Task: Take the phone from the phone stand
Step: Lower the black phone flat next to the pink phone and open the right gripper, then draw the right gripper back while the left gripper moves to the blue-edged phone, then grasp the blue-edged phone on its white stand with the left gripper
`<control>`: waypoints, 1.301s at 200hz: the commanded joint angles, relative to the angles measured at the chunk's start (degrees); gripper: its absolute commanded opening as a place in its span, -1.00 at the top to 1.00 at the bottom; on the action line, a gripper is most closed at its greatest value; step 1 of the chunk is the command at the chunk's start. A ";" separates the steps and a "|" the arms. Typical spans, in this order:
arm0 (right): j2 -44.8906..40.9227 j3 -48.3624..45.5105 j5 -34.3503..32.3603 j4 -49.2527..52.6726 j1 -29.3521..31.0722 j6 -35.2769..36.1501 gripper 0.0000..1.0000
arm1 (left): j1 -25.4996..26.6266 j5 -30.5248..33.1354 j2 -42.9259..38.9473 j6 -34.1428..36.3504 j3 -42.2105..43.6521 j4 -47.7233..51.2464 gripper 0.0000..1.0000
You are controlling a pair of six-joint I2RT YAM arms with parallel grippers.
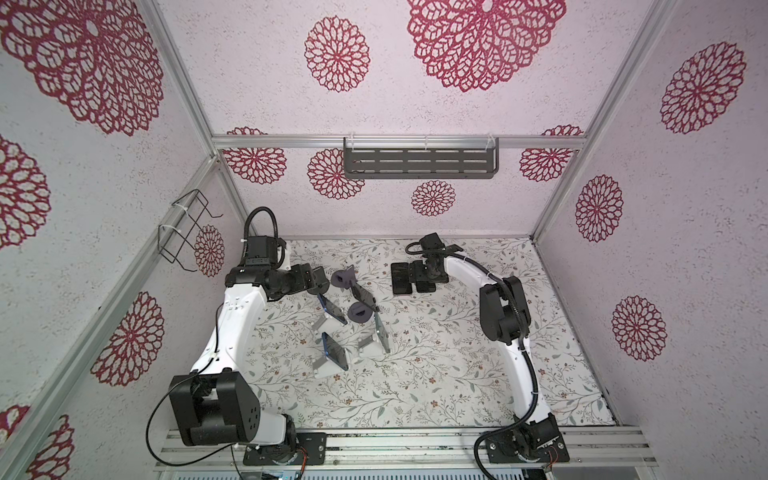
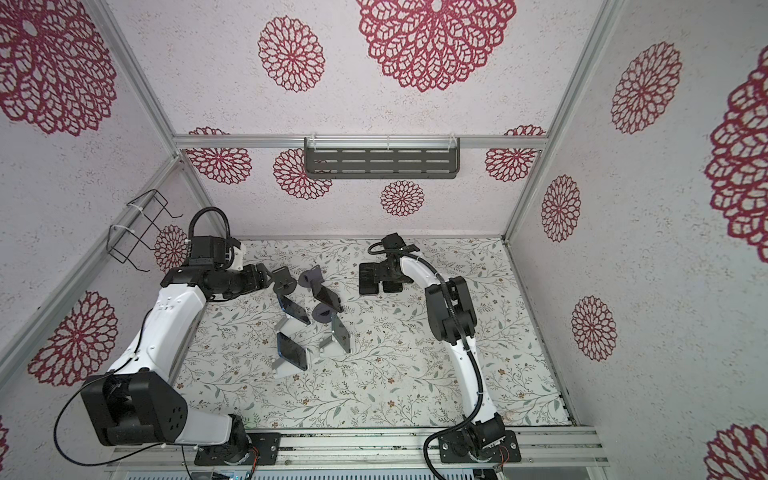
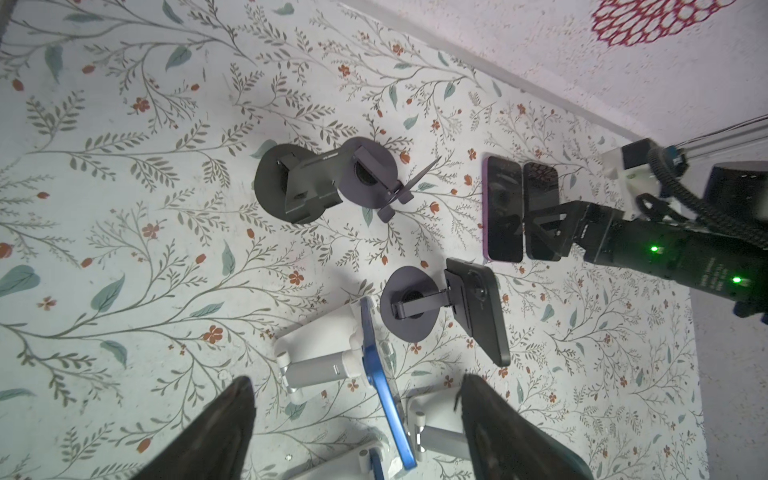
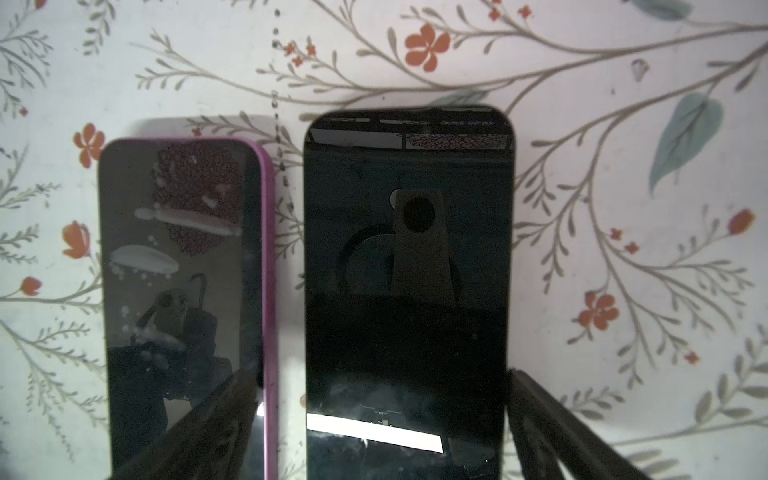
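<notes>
Several phones lean on stands mid-table. A blue phone (image 1: pixel 332 309) and another blue phone (image 1: pixel 334 352) rest on white stands, and a dark phone (image 3: pixel 482 307) rests on a round dark stand (image 3: pixel 409 305). My left gripper (image 3: pixel 361 432) hangs open above the cluster's left side (image 1: pixel 311 279), holding nothing; a blue phone (image 3: pixel 382 395) shows farther off between its fingers. My right gripper (image 4: pixel 382 436) is open and straddles a black phone (image 4: pixel 407 270) lying flat on the table. A purple-cased phone (image 4: pixel 183 270) lies beside it.
Two empty round stands (image 3: pixel 291 183) (image 3: pixel 370 170) sit behind the cluster. A grey phone (image 1: pixel 382 334) leans on a third white stand. A wire basket (image 1: pixel 183 232) hangs on the left wall and a dark shelf (image 1: pixel 419 162) on the back wall.
</notes>
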State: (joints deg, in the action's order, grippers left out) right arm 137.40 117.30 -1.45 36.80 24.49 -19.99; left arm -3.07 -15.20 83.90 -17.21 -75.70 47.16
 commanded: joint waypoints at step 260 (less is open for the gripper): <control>-59.91 -59.81 -4.49 -12.68 -1.57 3.70 -0.94 | 11.31 4.88 0.49 -17.14 9.81 -7.03 0.67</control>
State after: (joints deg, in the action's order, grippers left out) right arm 79.48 57.49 -4.56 24.60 23.22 -17.54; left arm 7.53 -11.64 84.55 -33.71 -63.99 40.21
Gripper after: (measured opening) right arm 0.971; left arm 0.191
